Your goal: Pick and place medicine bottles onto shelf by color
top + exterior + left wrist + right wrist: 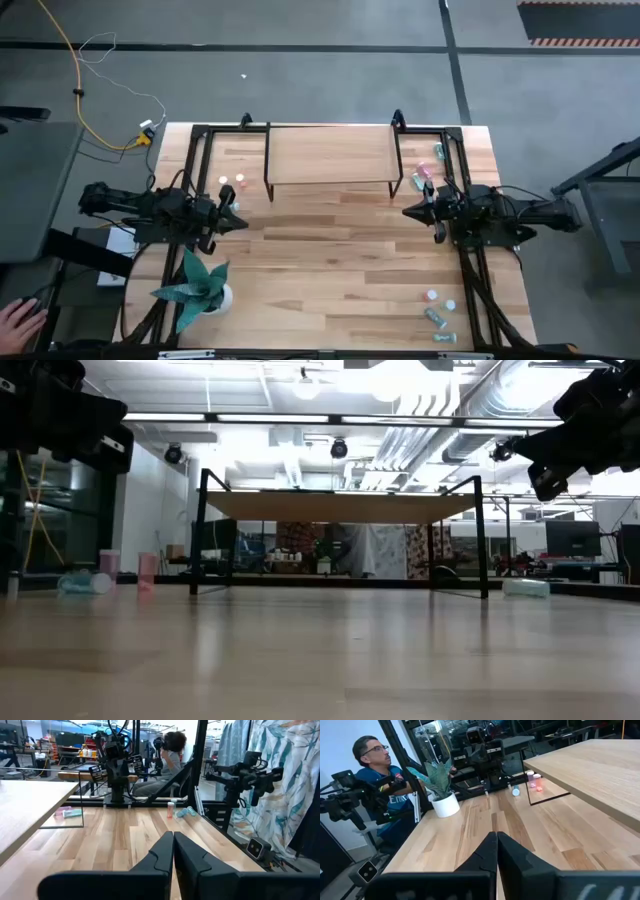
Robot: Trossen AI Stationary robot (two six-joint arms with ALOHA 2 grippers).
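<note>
I hold left gripper [236,222] and right gripper [410,211] closed, empty, raised off the table, flanking the bare shelf [330,155]; medicine bottles [427,170] sit clustered beside it, unsorted.

The left end effector [173,851] hangs above the wooden table [125,835] with its two dark fingers pressed together and nothing between them. Across the table stands the other arm [116,765]. Beside the shelf [30,802], a pink and a teal bottle [67,812] lie under its edge, and four more bottles [180,811] sit near the table's far rim. A person [167,757] sits beyond the table.
</note>
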